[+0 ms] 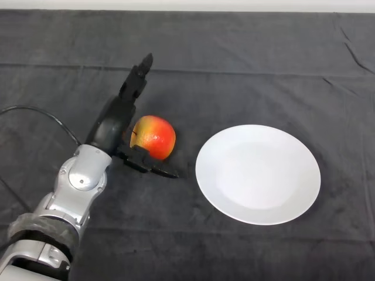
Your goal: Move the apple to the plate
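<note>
**Hand beside the apple, plate off to the right**

Closest to the camera is the silver-grey left arm, coming in from the lower-left corner and cut off by the frame edge, so only part of it shows. Follow it up and you hit the black left hand (pixel 120 120), which sits right against the left side of the round red-and-yellow apple (pixel 154 137). The fingers are pretty much straight, stretched up and away past the apple, and the thumb sticks out low along the near side of the fruit. It looks open, cupping the apple's side rather than clamped round it. The hand covers the apple's left edge, so I can't tell exactly where they touch.

The apple rests on the dark cloth (pixel 246 64) covering the table, left of centre. To its right, close but clearly apart with a strip of cloth between, is a round white plate (pixel 258 174), fully in view.

Count: one apple, one plate, one hand.

Farther back it's just wrinkled cloth with a crease line running across, and a thin pale strip at the very top edge.
</note>
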You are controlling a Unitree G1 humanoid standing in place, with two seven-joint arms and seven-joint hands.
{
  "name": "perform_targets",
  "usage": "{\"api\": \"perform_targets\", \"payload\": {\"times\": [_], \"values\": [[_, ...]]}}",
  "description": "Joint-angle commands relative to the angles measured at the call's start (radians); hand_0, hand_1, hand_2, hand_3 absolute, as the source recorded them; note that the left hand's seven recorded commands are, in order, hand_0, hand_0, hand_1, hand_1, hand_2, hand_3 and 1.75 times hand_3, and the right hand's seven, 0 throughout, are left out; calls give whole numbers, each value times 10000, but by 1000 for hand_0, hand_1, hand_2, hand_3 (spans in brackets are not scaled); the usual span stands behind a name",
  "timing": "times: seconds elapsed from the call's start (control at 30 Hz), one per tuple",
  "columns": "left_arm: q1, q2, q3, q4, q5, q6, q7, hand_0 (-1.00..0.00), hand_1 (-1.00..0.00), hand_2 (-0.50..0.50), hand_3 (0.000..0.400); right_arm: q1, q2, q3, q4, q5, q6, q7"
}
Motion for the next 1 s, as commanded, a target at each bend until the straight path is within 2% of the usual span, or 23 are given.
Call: {"api": "perform_targets", "payload": {"times": [0.03,0.7,0.73,0.77,0.8,0.83,0.87,0.9,1.0], "values": [[-294,217,-206,330,251,179,152,0,0,0,0,166,-243,-42,-206,97,32,-74],[-1064,230,-994,1649,1305,790,971,0,0,0,0,158,-258,-50,-176,104,31,-62],[-1095,227,-1019,1683,1342,825,1007,-263,0,-131,105,158,-259,-50,-174,105,31,-61],[-1130,219,-1048,1719,1384,865,1050,-369,0,-184,147,157,-260,-51,-172,105,31,-60],[-1164,210,-1077,1750,1426,904,1094,-1000,-12,-494,400,157,-261,-51,-170,105,31,-59],[-1192,201,-1102,1774,1461,935,1133,-1000,-82,-459,400,157,-262,-52,-168,106,31,-58],[-1218,189,-1131,1798,1502,963,1182,-1000,-420,-290,400,156,-263,-52,-166,106,31,-57],[-1237,176,-1160,1816,1541,985,1234,-1000,-984,-8,400,156,-264,-53,-164,106,31,-56],[-1282,137,-1245,1848,1651,1029,1382,-1000,-1000,0,400,154,-266,-54,-159,107,30,-53]]}}
